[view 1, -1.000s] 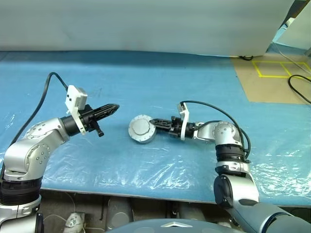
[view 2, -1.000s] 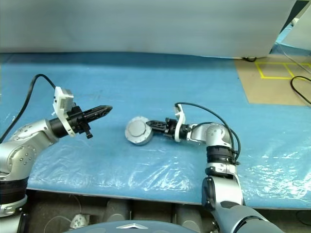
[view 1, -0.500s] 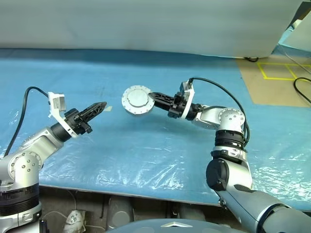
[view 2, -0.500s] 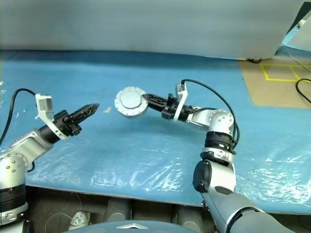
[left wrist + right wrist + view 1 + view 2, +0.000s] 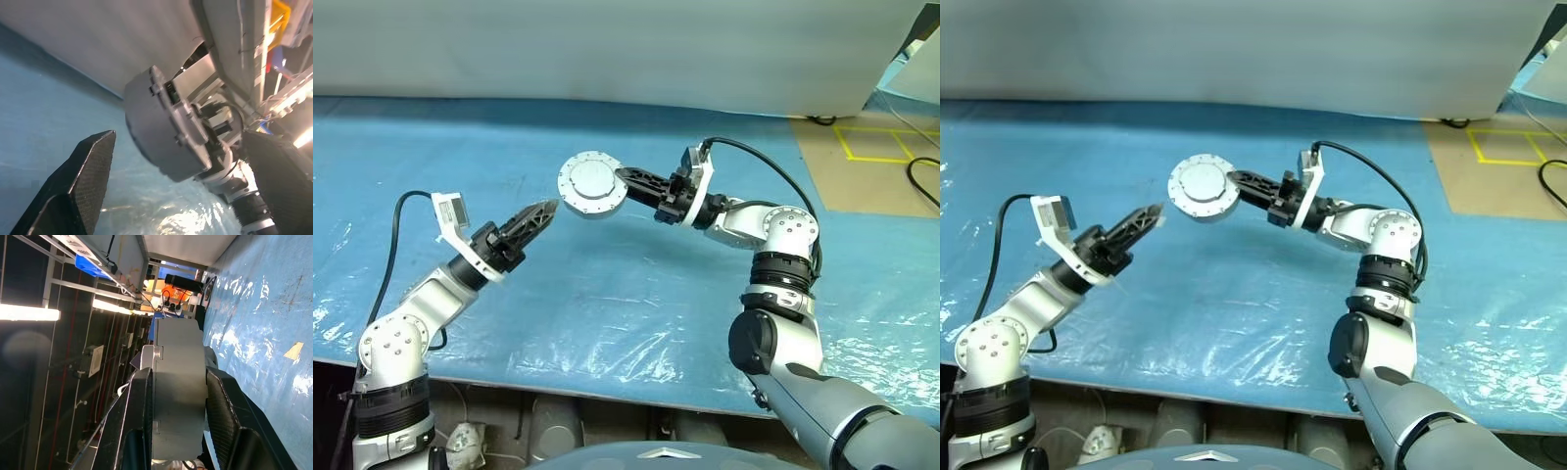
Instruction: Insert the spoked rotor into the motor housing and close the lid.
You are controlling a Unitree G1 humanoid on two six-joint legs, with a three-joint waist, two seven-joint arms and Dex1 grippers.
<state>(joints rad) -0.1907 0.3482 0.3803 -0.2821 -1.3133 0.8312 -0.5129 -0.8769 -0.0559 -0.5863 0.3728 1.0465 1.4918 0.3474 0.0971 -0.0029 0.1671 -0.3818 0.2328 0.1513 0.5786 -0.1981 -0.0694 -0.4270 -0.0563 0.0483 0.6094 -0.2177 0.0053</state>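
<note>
The closed motor housing (image 5: 592,185) has been lifted off the table (image 5: 636,294), clamped in the right pincer (image 5: 628,183). Just beside it, the left pincer (image 5: 546,211) has been spread wide, empty. A handover is judged likely.

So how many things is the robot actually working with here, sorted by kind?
Round grey metal motor assembly, held up off the table: 1
Grippers: 2, the right gripper clamped on the assembly, the left gripper open just short of it
Blue plastic-covered table: 1
Small pale scrap on the table: 1
Total: 5
</note>
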